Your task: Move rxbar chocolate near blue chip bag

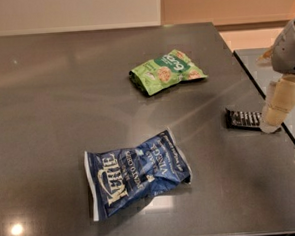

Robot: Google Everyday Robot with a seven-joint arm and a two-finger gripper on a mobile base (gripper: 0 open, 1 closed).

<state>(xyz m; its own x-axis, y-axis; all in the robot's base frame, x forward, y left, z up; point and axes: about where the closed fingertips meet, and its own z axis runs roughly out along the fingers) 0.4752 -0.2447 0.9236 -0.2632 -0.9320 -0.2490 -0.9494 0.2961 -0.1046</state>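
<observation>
A dark grey table (pixel 56 95) fills most of the scene, with a pale wall (pixel 71 12) along its far edge. On the near left part of the table lies the blue chip bag (pixel 136 173), crinkled and flat, with its white lettering facing up and running at a slant, and one white end seam at its left end. A small bright spot of reflected light (pixel 16 229) sits on the tabletop near the left corner, to the left of that bag. Farther back and to the right of the middle lies a smaller green snack bag (pixel 167 71), also flat, well apart from the blue one. Right of both bags, near the table's right edge, the chocolate bar (pixel 243 118) lies flat, a small black wrapper with rows of white letters, well apart from the blue chip bag. At the bar's right end the gripper (pixel 273 120) reaches down from the right side of the scene with its cream-coloured tip. I cannot tell whether the gripper is open, closed or holding the bar.
</observation>
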